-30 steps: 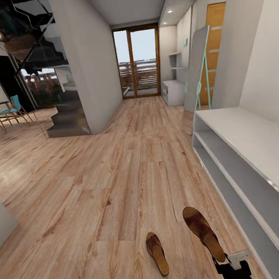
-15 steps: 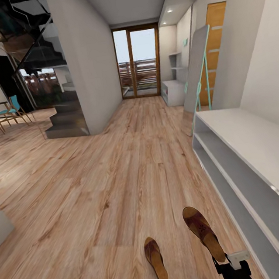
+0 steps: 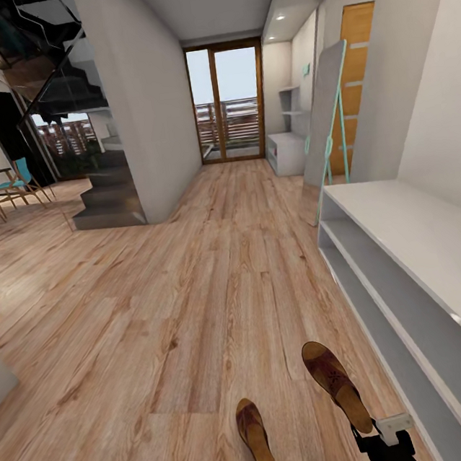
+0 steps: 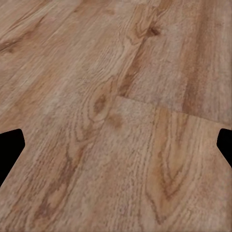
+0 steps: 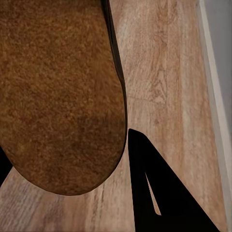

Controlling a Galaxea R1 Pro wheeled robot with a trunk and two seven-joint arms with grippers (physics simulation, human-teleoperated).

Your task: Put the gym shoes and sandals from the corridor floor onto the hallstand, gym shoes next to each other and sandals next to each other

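Right pincer (image 3: 374,436) gripping sandal (image 3: 336,384) by heel, probably lifted for rack (image 3: 413,294). Other sandal (image 3: 255,437) on floor (image 3: 196,300). Left pincer (image 4: 116,145) open, empty.

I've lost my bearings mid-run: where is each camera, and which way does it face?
Head: up high, looking down the corridor floor past the hallstand; both grippers show at the bottom edge.
Left wrist: faces bare planks; the left gripper has its fingertips wide apart.
Right wrist: close over a sandal.
Shared: head and right wrist both show that sandal.
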